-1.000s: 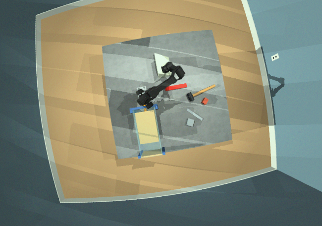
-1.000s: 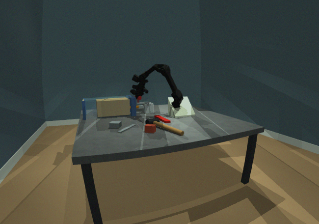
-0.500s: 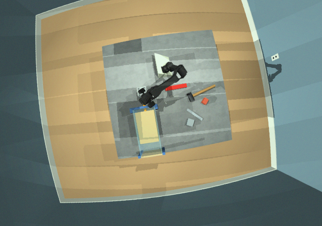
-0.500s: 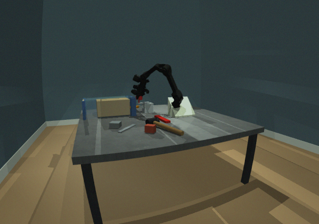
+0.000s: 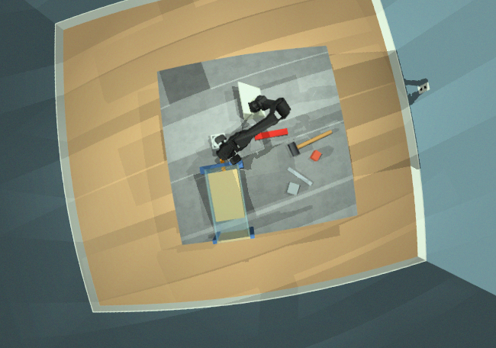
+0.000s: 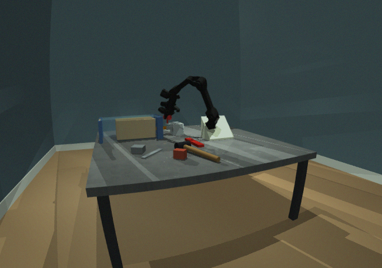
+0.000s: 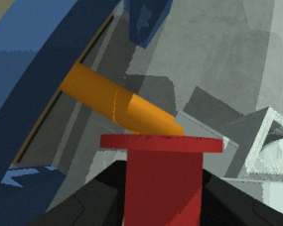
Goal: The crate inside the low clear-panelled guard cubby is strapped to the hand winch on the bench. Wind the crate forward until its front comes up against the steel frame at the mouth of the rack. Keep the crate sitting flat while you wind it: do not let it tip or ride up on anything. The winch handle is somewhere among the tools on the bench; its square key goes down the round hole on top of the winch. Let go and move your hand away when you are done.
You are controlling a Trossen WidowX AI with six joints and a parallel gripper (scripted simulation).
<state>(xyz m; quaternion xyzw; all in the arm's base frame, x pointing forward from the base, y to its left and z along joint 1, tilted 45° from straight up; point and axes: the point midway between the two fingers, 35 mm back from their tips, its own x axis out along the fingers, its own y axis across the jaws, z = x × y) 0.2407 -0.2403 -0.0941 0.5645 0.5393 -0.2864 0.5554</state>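
Observation:
The gripper (image 6: 167, 114) (image 7: 164, 185) is shut on the red winch handle (image 6: 168, 117) (image 7: 161, 144). It holds the handle in the air above the orange strap piece (image 7: 106, 101), between cubby and winch. The pale winch (image 5: 214, 143) (image 6: 177, 129) (image 7: 260, 149) is beside it; the handle appears clear of the winch. The key's lower end and the winch hole are hidden in the wrist view. The tan crate (image 5: 227, 196) (image 6: 135, 129) sits flat in the clear cubby, its front close behind the blue frame (image 5: 207, 167) (image 6: 161, 127) (image 7: 45, 74); whether they touch is not clear.
On the bench (image 5: 265, 201) (image 6: 128, 173) lie a red bar (image 5: 273, 133) (image 6: 194, 142), a hammer (image 5: 314, 140) (image 6: 203, 153), an orange-red block (image 5: 315, 155) (image 6: 179, 154), a grey block (image 5: 293, 188) (image 6: 138, 149) and a flat silver bar (image 5: 300, 175) (image 6: 152, 153). A white wedge (image 5: 246, 96) (image 6: 224, 127) stands by the arm's base.

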